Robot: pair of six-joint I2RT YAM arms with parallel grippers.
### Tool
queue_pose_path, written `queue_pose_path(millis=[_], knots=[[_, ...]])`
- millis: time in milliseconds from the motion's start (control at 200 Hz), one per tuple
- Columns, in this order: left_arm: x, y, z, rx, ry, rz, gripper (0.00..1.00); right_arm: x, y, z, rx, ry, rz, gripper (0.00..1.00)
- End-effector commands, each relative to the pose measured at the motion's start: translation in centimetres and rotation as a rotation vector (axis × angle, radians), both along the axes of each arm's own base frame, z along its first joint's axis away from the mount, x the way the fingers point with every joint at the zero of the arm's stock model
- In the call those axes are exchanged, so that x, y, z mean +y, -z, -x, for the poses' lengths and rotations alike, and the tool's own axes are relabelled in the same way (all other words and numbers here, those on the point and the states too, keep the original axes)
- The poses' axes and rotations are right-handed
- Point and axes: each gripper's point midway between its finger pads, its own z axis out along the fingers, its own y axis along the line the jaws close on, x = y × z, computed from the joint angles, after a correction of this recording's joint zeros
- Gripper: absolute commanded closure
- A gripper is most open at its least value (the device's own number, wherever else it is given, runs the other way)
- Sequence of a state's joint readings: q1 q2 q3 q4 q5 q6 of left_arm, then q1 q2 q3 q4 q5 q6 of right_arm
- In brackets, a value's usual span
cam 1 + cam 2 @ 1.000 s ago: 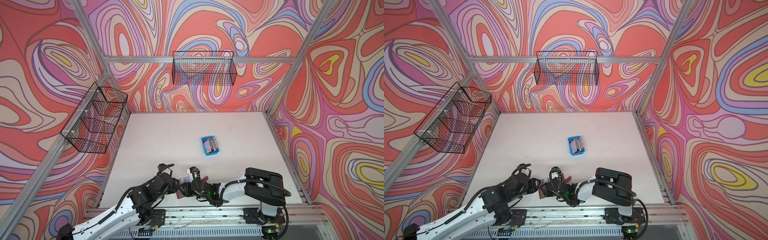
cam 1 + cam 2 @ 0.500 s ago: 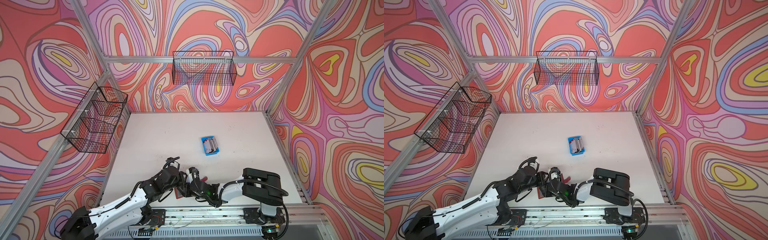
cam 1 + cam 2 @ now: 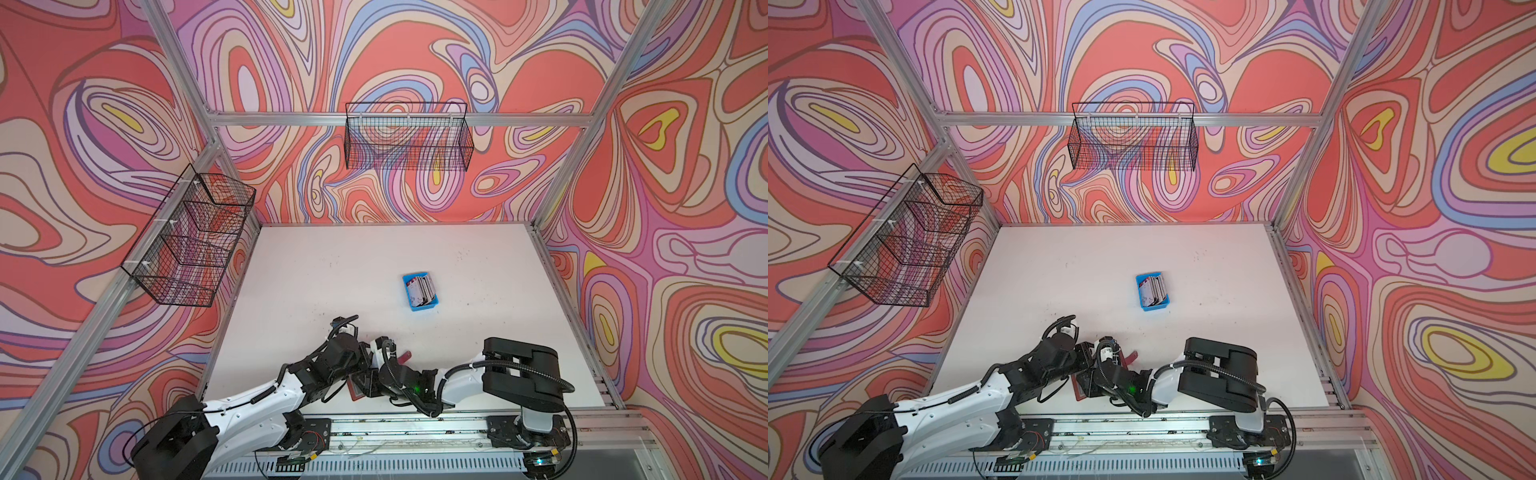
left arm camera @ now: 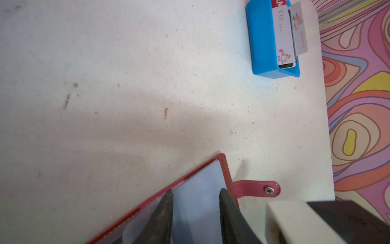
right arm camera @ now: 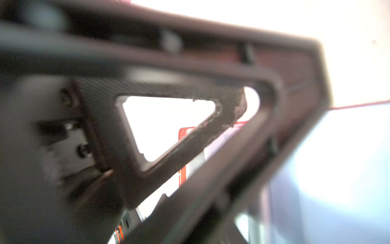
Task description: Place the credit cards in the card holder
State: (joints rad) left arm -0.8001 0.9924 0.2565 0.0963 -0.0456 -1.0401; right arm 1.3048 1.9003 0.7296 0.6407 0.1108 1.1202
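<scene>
The red card holder (image 4: 224, 169) lies open near the table's front edge, its snap strap (image 4: 255, 188) pointing away from its edge. My left gripper (image 4: 195, 191) is open, with both fingertips (image 4: 168, 196) down on a clear sleeve page. In both top views the left gripper (image 3: 363, 368) and the right gripper (image 3: 370, 384) meet over the holder (image 3: 357, 391) and hide most of it. The right wrist view is blurred, filled by dark finger frames over the sleeve, so I cannot make out how the right jaws stand. The credit cards (image 3: 423, 286) stand in a blue tray (image 3: 424, 308) mid-table, apart from both grippers.
Two black wire baskets hang on the walls, one on the left (image 3: 187, 245) and one at the back (image 3: 409, 141). An aluminium rail (image 3: 415, 428) carrying both arm bases runs along the table's front edge. The blue tray (image 4: 261, 42) sits near the table's middle.
The left arm has stretched out and its gripper has slid right onto the holder, close against the right gripper. The right arm has barely moved.
</scene>
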Motion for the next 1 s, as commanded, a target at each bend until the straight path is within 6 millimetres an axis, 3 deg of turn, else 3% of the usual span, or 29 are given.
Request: queue_pose_path(millis=[0,110,446,711,806,841,991], knots=[[1.9,2.3,1.3,0.094,-0.043,-0.061,0.62,-0.8,1.8,0.1,0.032,0.015,0.063,0.66],[2.9,2.7,1.6,0.123,-0.084,-0.053,0.62,-1.0,1.7,0.0,0.025,0.024,0.065,0.66],[2.8,2.4,2.7,0.176,-0.097,0.042,0.62,-0.8,0.6,-0.3,0.003,0.026,0.057,0.66],[2.8,2.3,2.8,0.156,-0.098,0.069,0.6,-0.5,-2.9,-0.8,-0.057,0.019,0.049,0.62],[2.6,2.4,2.8,0.159,-0.088,0.075,0.6,-1.0,-3.2,-1.0,-0.073,0.029,0.074,0.6],[2.5,2.4,2.8,0.161,-0.084,0.075,0.6,-1.2,-4.3,-1.1,-0.084,0.035,0.058,0.6],[2.3,2.6,2.7,0.167,-0.076,0.072,0.6,-3.0,-4.3,-1.4,-0.095,0.079,0.08,0.58]])
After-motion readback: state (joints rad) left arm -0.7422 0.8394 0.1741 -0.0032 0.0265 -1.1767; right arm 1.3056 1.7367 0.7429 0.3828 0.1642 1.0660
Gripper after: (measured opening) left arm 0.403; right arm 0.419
